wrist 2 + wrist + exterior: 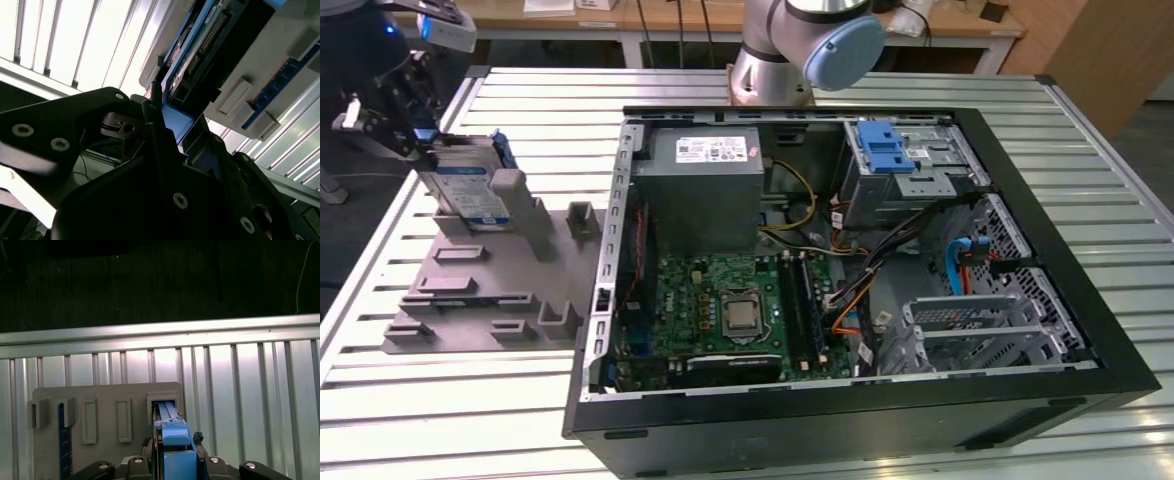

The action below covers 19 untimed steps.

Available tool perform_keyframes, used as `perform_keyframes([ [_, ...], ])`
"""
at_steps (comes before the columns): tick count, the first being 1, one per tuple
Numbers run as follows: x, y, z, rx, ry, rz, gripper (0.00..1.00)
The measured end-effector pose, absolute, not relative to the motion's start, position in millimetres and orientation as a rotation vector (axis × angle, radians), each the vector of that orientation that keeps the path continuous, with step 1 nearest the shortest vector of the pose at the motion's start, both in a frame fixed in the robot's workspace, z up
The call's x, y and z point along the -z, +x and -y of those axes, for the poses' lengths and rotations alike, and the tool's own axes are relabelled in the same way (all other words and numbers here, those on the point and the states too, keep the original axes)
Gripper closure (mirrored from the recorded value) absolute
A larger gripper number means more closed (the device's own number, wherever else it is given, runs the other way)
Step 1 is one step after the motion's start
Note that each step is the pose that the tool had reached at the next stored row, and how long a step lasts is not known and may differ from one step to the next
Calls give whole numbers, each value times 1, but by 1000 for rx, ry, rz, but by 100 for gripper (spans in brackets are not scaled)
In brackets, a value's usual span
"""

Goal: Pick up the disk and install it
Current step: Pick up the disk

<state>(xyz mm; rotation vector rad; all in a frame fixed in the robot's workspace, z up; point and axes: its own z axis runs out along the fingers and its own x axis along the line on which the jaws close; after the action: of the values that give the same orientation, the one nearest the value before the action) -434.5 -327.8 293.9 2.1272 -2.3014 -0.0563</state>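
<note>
Your gripper point(414, 125) closed on disk point(467, 190); disk upright in slot, far corner of grey holder point(480, 270). Pickup part-done, apparently not lifted clear. Install in PC case point(854, 415) outstanding.

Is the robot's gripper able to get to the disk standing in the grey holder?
Yes, it looks so. The gripper sits right at the upper end of the disk, which stands upright in the grey holder, outside the computer case. Nothing seems to lie between them.
</note>
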Motion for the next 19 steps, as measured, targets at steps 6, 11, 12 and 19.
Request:
perform_keyframes([
  [6,-295,-434,328,56,2127,2301,58],
  [11,-296,-434,328,56,2127,2301,58],
  [12,-296,-434,328,56,2127,2301,58],
  [19,-298,-434,328,56,2127,2301,58],
])
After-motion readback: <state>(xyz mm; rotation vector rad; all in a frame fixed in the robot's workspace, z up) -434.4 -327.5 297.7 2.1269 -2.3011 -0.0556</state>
